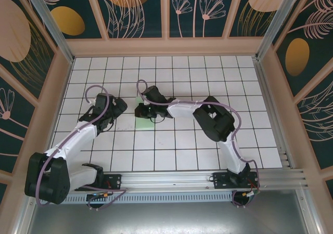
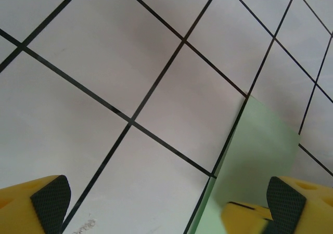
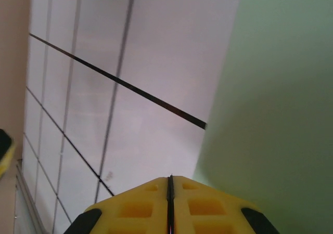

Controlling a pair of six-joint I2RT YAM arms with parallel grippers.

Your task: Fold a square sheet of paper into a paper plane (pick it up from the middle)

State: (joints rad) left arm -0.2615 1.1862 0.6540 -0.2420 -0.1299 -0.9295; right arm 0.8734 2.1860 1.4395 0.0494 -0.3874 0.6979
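top external view: the pale mint-green sheet of paper (image 1: 145, 122) lies on the white tiled table (image 1: 218, 78), a little left of the middle, between the ends of the two arms. the right gripper (image 1: 142, 112) reaches in from the right and hangs over the sheet, hiding its middle. a thin green strip shows beyond the gripper and a larger patch shows on the near side. the left gripper (image 1: 120, 109) sits near the sheet's left edge, not touching it.

left wrist view: the left gripper (image 2: 166, 205) is spread wide and grasps nothing. its yellow fingers (image 2: 15, 208) with black textured pads (image 2: 49, 200) stand at the two bottom corners, with bare tiles between them. the sheet (image 2: 257, 145) lies toward the right, one corner pointing up beside a dark grid line (image 2: 156, 88), and its lower part runs down next to the right-hand pad.

right wrist view: the right gripper (image 3: 170, 205) is clenched, its two yellow fingers (image 3: 138, 208) meeting along a thin dark seam. the sheet (image 3: 281, 104) takes the right side, its straight edge running down to the fingers. whether any paper is nipped in the seam i cannot tell.
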